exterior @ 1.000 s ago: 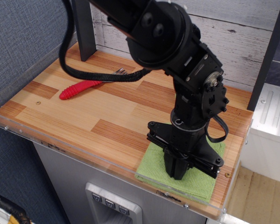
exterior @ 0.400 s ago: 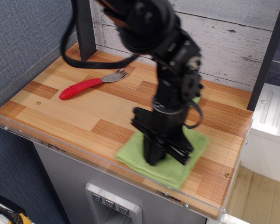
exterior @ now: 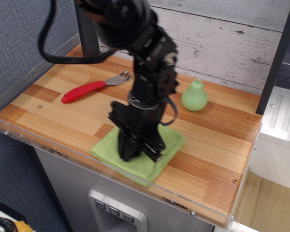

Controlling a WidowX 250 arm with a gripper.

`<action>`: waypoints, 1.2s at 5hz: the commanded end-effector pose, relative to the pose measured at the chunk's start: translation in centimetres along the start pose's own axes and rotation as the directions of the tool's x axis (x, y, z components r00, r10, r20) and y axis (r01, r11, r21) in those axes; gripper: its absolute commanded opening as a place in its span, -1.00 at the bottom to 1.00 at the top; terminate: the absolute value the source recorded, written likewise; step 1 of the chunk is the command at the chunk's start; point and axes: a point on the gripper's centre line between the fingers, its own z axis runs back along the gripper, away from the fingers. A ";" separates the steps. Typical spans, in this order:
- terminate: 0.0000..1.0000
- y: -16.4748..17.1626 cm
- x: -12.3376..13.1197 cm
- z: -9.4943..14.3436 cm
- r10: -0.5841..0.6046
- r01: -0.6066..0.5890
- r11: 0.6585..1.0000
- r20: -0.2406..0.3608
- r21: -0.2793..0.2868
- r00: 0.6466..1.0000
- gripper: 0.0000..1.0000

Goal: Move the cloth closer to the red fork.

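The light green cloth [exterior: 166, 144] lies flat near the front edge of the wooden table, at its middle. My black gripper [exterior: 128, 153] points down onto the cloth and presses on its left half; the fingers look closed together on the cloth. The red fork [exterior: 89, 87] lies at the back left, handle to the left, silver tines to the right. The cloth is a good hand's width to the right and in front of the fork. Part of the cloth is hidden under the gripper.
A pale green pear [exterior: 194, 96] stands at the back right. A clear plastic rim [exterior: 48, 145] runs along the table's front and right edges. A dark post [exterior: 87, 29] stands at the back left, a wood-panel wall behind.
My gripper has dragged the cloth leftward along the front edge, from the front right corner to the middle. The arm's shift has uncovered the pear. The fork has not moved.
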 end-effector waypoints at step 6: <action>-1.00 6.7 -4.0 1.7 0.099 -0.102 0.994 0.087 0.038 0.991 1.00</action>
